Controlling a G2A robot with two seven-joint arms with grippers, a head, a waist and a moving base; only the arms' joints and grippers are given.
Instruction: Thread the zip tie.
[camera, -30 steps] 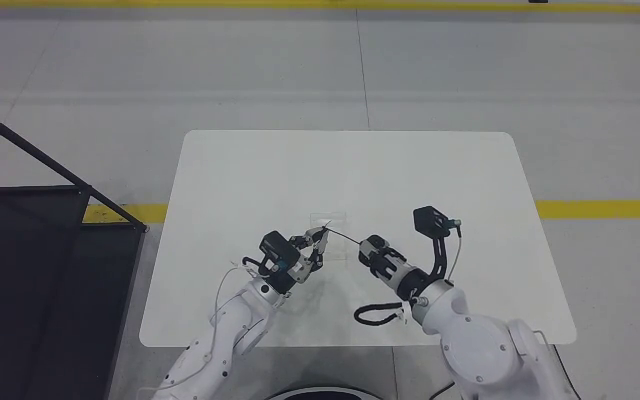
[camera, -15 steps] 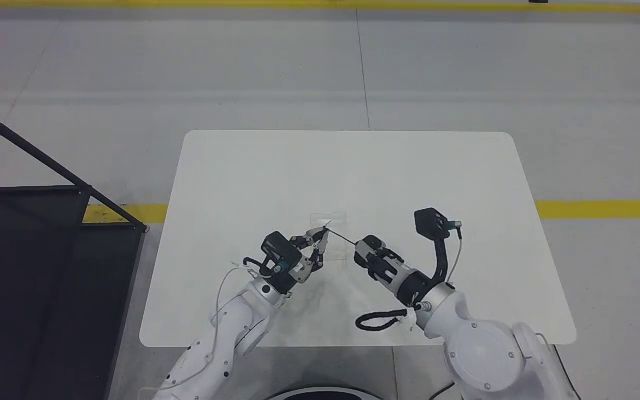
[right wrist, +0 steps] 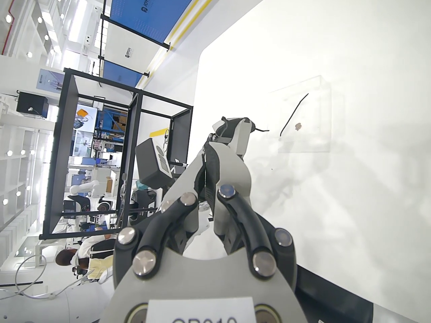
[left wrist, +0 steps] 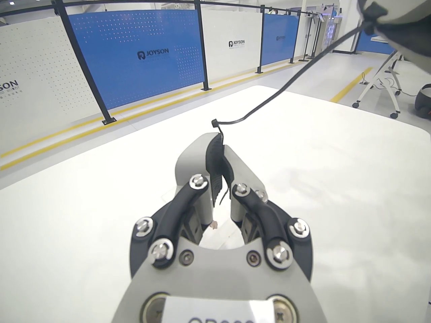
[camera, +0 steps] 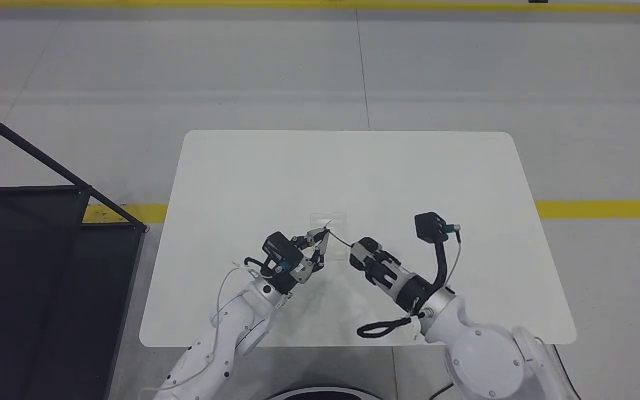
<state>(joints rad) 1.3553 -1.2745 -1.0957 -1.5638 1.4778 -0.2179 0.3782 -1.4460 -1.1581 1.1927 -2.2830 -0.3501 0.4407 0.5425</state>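
- The left tool (left wrist: 217,142) is pressed together on the zip tie (left wrist: 269,99), close to the tie's head
- The little square head sticks out just past the tips of the left tool
- A short bit of the tie pokes out behind the pads
- From the head, the tie bends and runs up through the air to the right tool (right wrist: 209,149)
- The right tool is pressed together too, and it pinches the far end of the tie
- The tie hangs between the two tools, up off the table (camera: 450,180), with one tool at each end
- From above, the two tools sit near each other, tip facing tip, over the near middle of the table
- A clear tray (right wrist: 320,85) lies flat on the table just past the tools, with a small brown bit inside it
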